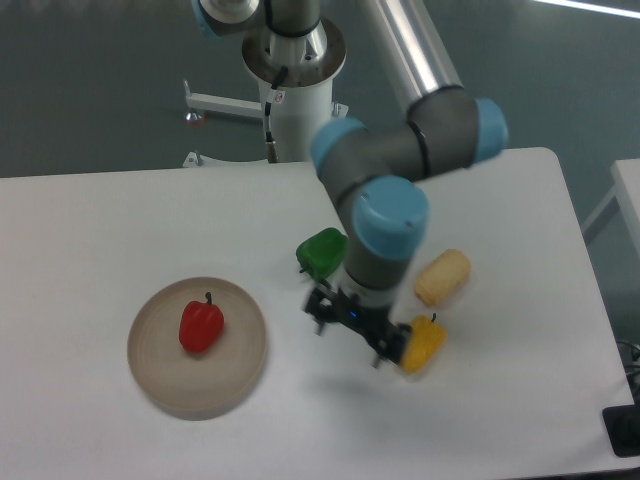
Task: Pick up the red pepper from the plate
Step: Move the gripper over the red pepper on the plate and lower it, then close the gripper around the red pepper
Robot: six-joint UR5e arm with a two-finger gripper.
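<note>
The red pepper is small and glossy with a short dark stem. It lies near the middle of the round beige plate at the left front of the table. My gripper hangs over the table to the right of the plate, well apart from the pepper. It points almost straight down, and its fingers show below the wrist. It is open. Nothing shows between its fingers.
A green pepper lies just behind the gripper. A yellow pepper lies right beside it on the right. A pale yellow corn-like piece lies further right. The robot base stands at the back edge.
</note>
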